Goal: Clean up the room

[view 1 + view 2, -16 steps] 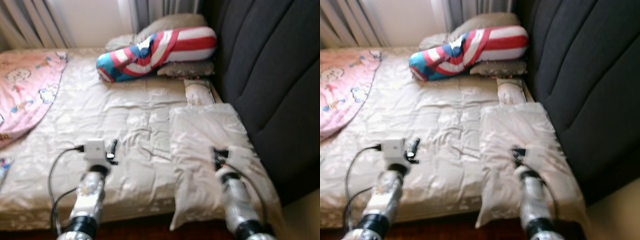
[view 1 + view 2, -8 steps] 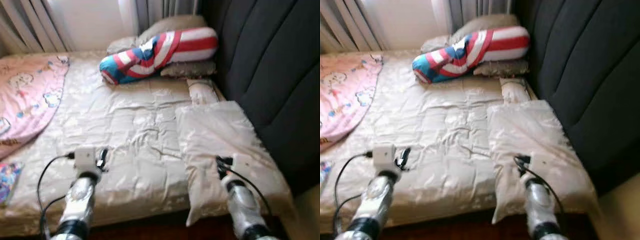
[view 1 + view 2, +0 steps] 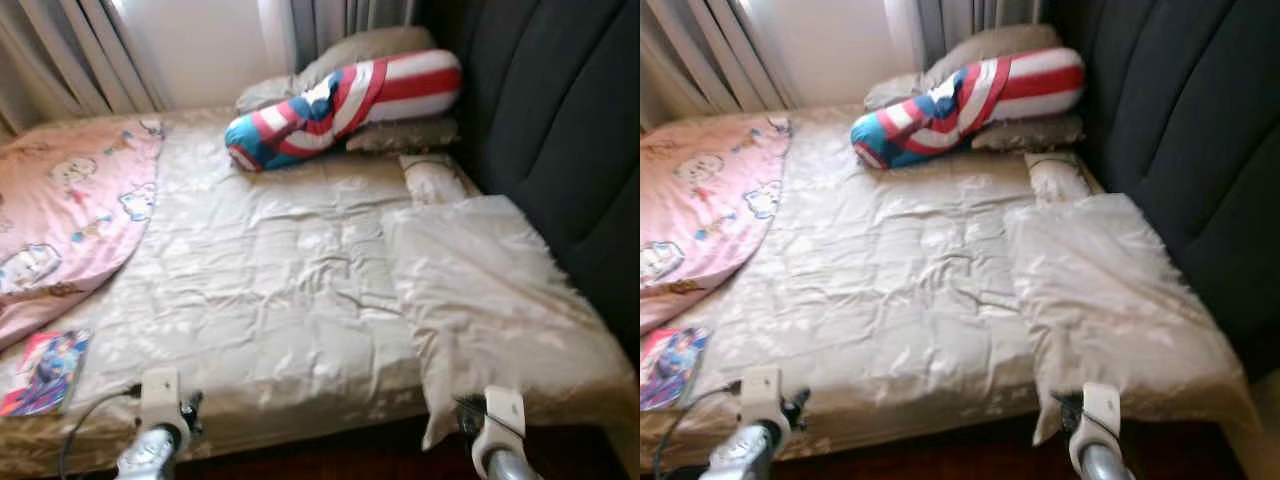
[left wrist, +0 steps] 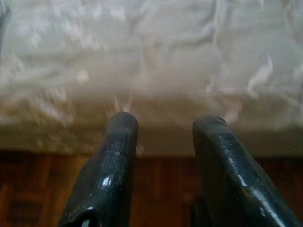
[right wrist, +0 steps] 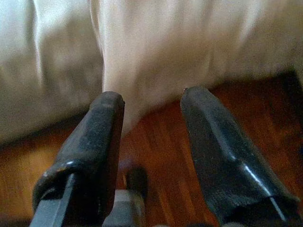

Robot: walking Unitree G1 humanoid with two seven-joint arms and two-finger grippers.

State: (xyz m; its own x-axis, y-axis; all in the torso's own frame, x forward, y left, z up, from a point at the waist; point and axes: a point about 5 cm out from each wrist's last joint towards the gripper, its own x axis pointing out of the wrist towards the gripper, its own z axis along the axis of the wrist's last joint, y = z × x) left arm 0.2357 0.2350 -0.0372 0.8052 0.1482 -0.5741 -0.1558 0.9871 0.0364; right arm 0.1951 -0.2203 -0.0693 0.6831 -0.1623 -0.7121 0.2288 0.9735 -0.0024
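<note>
View pulled back from bed (image 3: 270, 290), book (image 3: 45, 372) now visible by pink blanket (image 3: 70, 215), left gripper (image 4: 163, 127) and right gripper (image 5: 151, 101) both spread, empty, no legible writing.

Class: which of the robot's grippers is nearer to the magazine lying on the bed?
Left. The left gripper hangs at the bed's front edge, just beside the magazine. The right gripper is across the bed, below the big pillow.

A bolster (image 3: 340, 105) is laid at the far end of the bed (image 3: 270, 290), on pillows (image 3: 400, 135). A blanket (image 3: 60, 220) is spread at the left, a book (image 3: 45, 372) near it. Another pillow (image 3: 490, 300) is placed at the right, beside the headboard (image 3: 560, 130).
</note>
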